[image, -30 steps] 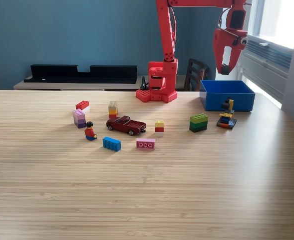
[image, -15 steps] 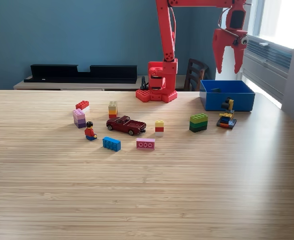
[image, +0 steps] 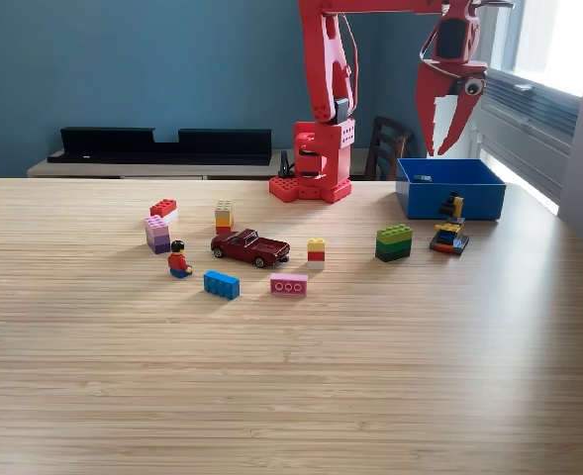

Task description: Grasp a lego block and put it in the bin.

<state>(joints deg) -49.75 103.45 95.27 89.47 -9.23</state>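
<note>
My red gripper (image: 445, 139) hangs open and empty above the back left part of the bin (image: 469, 203), a shallow bright-blue box at the exterior view's right. A small dark lego block (image: 422, 179) lies inside the bin near its back left corner. More lego blocks are spread on the table: a green stack (image: 394, 242), a yellow-red-white stack (image: 316, 251), a pink block (image: 288, 285), a blue block (image: 221, 285), a purple stack (image: 157, 235), a red block (image: 162, 208) and a tan-topped stack (image: 224, 216).
The arm's red base (image: 316, 163) stands at the table's back, left of the bin. A dark red toy car (image: 249, 247) and a minifigure (image: 178, 260) sit among the blocks. A small multi-coloured build (image: 449, 237) rests just in front of the bin.
One second ago the gripper held a dark block over the bin. It opened, the block landed in the bin, and the gripper has since shifted slightly left and up.
</note>
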